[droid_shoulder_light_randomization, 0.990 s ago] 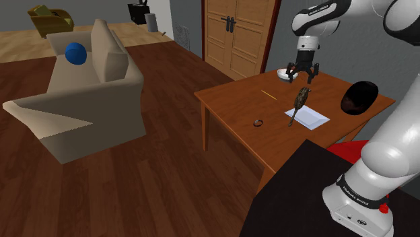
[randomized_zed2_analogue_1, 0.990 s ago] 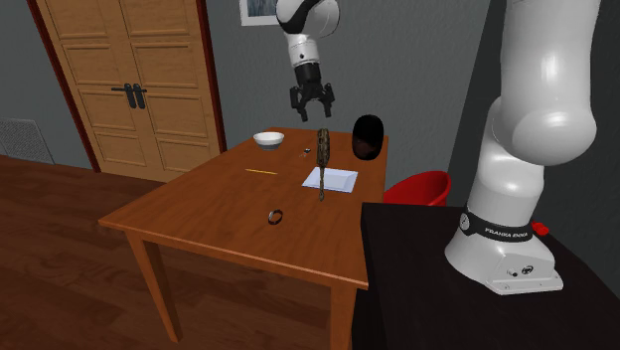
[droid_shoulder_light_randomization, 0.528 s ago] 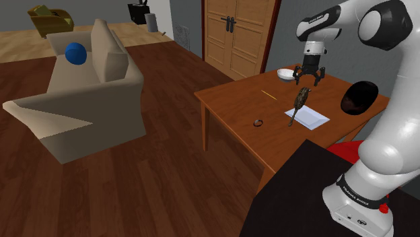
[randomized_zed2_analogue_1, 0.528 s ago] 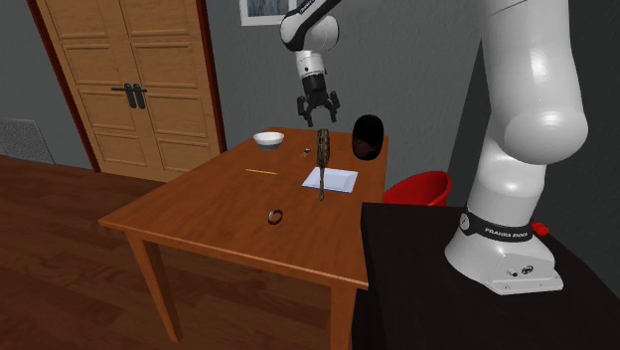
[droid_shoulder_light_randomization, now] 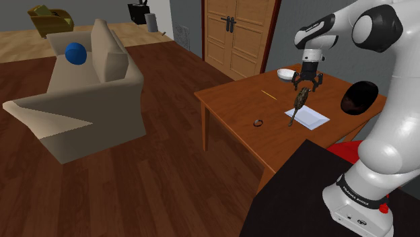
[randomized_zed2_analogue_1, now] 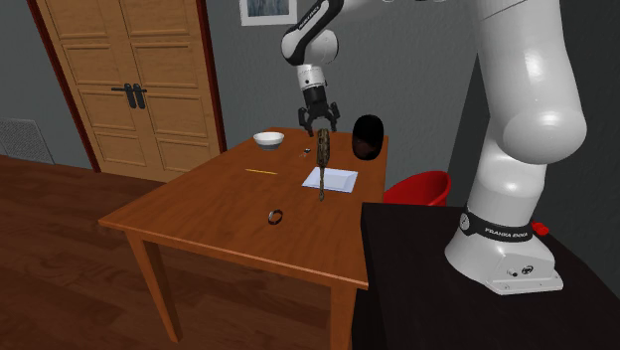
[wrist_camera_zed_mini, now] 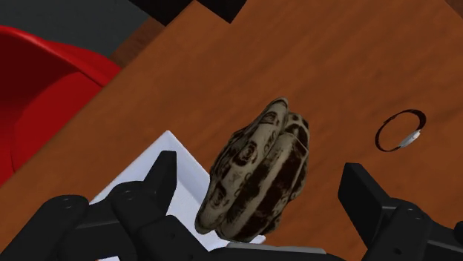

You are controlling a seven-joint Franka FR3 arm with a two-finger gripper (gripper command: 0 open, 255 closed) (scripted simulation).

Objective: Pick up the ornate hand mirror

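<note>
Holds the gripper [droid_shoulder_light_randomization: 309,85] [randomized_zed2_analogue_1: 319,127] [wrist_camera_zed_mini: 260,175] spread wide just above the head of the ornate hand mirror [droid_shoulder_light_randomization: 300,99] [randomized_zed2_analogue_1: 322,149] [wrist_camera_zed_mini: 256,178], one finger to each side, clasping nothing. Shows that mirror toward the far end of the wooden table [randomized_zed2_analogue_1: 199,214], over the left part of a white sheet [randomized_zed2_analogue_1: 340,180] in the second exterior view, handle pointing near. Shows a small wristwatch [randomized_zed2_analogue_1: 276,216] nearer on bare wood, a white bowl [randomized_zed2_analogue_1: 268,139] far left.

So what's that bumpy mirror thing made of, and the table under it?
The hand mirror could be carved old metal or stone, I can't tell which. It is mottled cream and dark brown, with raised bumpy patterns and a dull finish. The table looks like wood. It is a warm reddish-brown with faint streaks and a smooth top.
</note>
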